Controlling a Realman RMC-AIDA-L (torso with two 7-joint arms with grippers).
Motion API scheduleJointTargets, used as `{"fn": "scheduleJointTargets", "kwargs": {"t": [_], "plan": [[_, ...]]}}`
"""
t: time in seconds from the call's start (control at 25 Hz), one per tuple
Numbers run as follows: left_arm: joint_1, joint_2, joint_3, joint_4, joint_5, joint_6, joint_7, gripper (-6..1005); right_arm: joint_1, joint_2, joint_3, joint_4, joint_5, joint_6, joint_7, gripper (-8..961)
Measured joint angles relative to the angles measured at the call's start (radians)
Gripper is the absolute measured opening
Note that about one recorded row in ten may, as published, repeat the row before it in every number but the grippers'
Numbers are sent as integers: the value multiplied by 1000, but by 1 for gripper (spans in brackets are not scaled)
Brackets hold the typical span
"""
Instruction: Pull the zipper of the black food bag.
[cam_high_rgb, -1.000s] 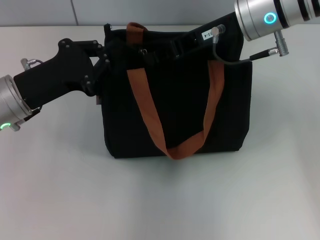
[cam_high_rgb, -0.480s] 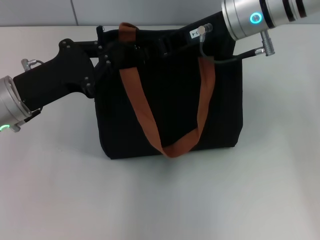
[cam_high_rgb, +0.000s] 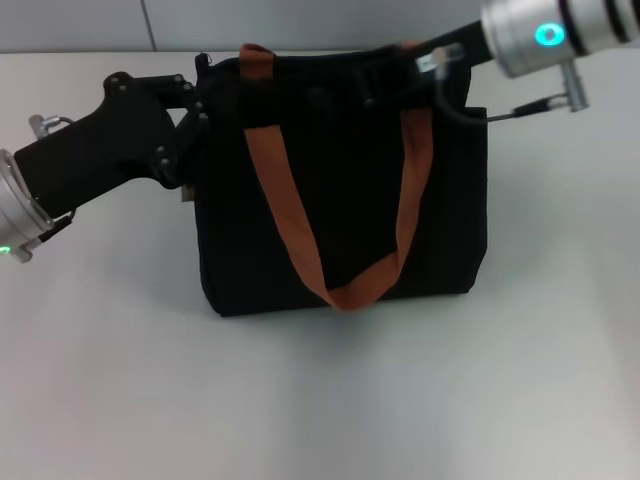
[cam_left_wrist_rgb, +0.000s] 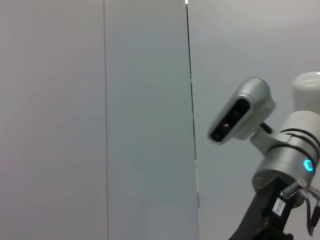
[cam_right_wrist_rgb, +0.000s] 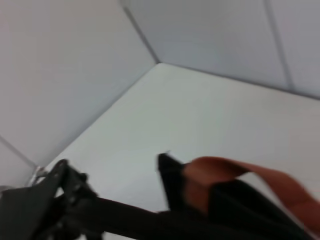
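Observation:
The black food bag (cam_high_rgb: 345, 200) stands upright in the middle of the white table, its rust-brown handles (cam_high_rgb: 285, 215) hanging down its front. My left gripper (cam_high_rgb: 200, 100) is against the bag's upper left corner. My right gripper (cam_high_rgb: 390, 75) is at the bag's top edge, right of the middle. Both are black against black fabric. The zipper pull is hidden. The right wrist view shows a brown handle (cam_right_wrist_rgb: 225, 170) over the bag's top (cam_right_wrist_rgb: 240, 210), with the left gripper (cam_right_wrist_rgb: 65, 192) beyond.
The white table (cam_high_rgb: 320, 400) runs wide in front of and beside the bag. A grey panelled wall (cam_high_rgb: 300, 20) stands right behind the bag. The left wrist view shows only that wall and my right arm (cam_left_wrist_rgb: 287, 160).
The right arm first moved left along the bag's top, then back to the right. The bag shifted a little to the left, and the left arm rose slightly with it.

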Motion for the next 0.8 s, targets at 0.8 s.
{"fn": "scheduleJointTargets", "kwargs": {"t": [0.8], "plan": [[-5,0,-7,-3,-1,-19,0,26,-321,-15,293,-179,364,-251,-214,16]]}}
